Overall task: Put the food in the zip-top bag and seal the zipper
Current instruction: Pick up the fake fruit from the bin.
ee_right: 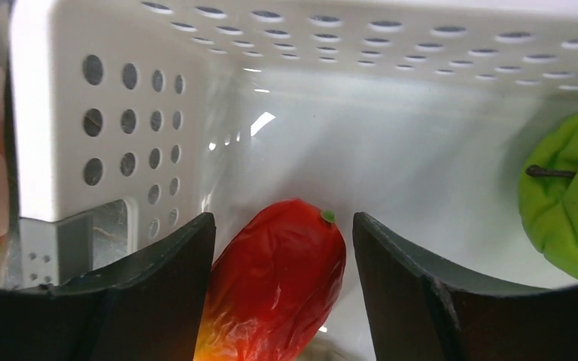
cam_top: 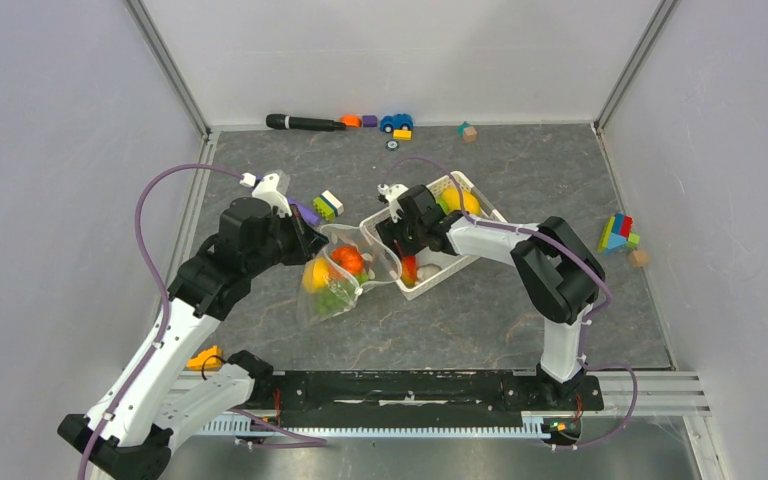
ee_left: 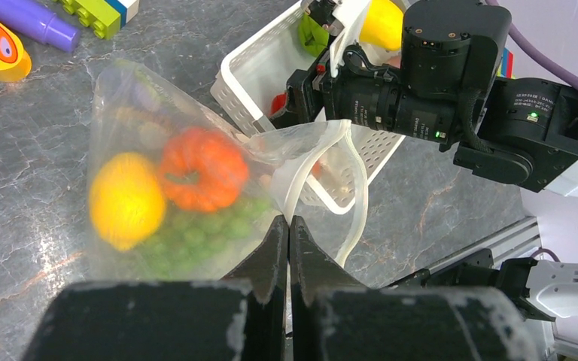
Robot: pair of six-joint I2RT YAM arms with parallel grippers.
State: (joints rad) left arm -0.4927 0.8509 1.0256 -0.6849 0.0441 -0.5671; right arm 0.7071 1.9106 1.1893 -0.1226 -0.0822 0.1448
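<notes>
**Spotter:** Where are you?

**Operator:** My left hand (ee_left: 289, 226) is pressed together on the mouth edge of the clear dotted zip-top bag (ee_left: 143, 105). The bag hangs over the grey stone-look worktop (cam_top: 480, 310), touching the left side of the white perforated plastic basket (ee_right: 68, 113). My right hand (ee_right: 282, 218) is inside that basket, fingers apart on either side of the red, yellow-tipped toy fruit (ee_right: 278, 278), not yet clamped.

**Spotter:** What worries you?

**Operator:** That fruit is glossy and tapered, so I think an off-centre squeeze could squirt it out. The bag is also floppy and pinched at only one spot, so its mouth may sag shut, or the white zipper strip (ee_left: 361, 199) may fold.

**Spotter:** Counts?

**Operator:** Three in the bag:
- one orange pumpkin (ee_left: 202, 169)
- one yellow fruit (ee_left: 124, 199)
- one bunch of green grapes (ee_left: 196, 237)

I can see four in the basket:
- the red fruit
- one green fruit (ee_right: 564, 210)
- one yellow piece (cam_top: 460, 200)
- one pale piece
</notes>
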